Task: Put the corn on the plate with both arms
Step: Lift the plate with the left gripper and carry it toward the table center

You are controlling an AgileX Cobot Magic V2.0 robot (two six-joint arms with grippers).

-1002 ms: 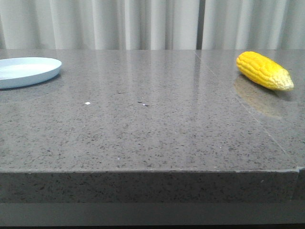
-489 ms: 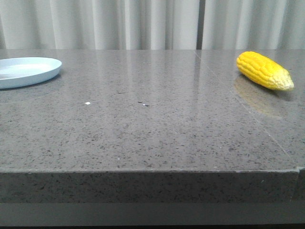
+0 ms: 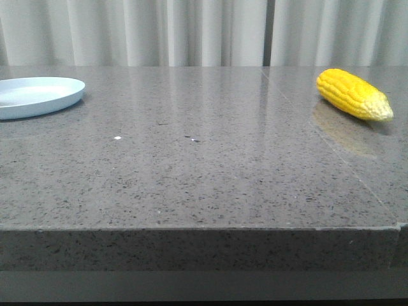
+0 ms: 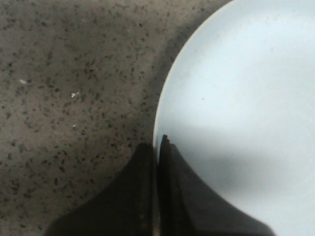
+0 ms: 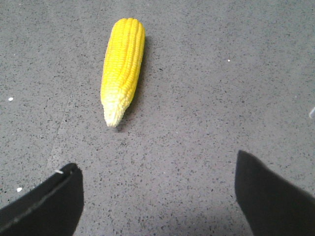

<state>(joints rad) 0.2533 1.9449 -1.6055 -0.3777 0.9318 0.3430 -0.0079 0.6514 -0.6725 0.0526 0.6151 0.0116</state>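
Table (image 3: 204, 172): grey speckled stone slab, polished, pale curtain (image 3: 204, 32) behind its far edge.

Plate (image 3: 38, 95): round, shallow, pale blue; in the front view at the table's 9 o'clock edge, partly cut off by the frame; nothing on it.

Corn (image 3: 354, 94): yellow cob lying flat on the table at 2 o'clock in the front view, well apart from the plate, whitish tip toward the right.

Left gripper (image 4: 158, 147): jaws pressed nearly together, pinching the plate's rim (image 4: 158, 118), one finger (image 4: 140, 167) outside it, one inside.

Right gripper (image 5: 157, 191): jaws spread wide, holding nothing, above bare table short of the corn's tip (image 5: 112, 119).
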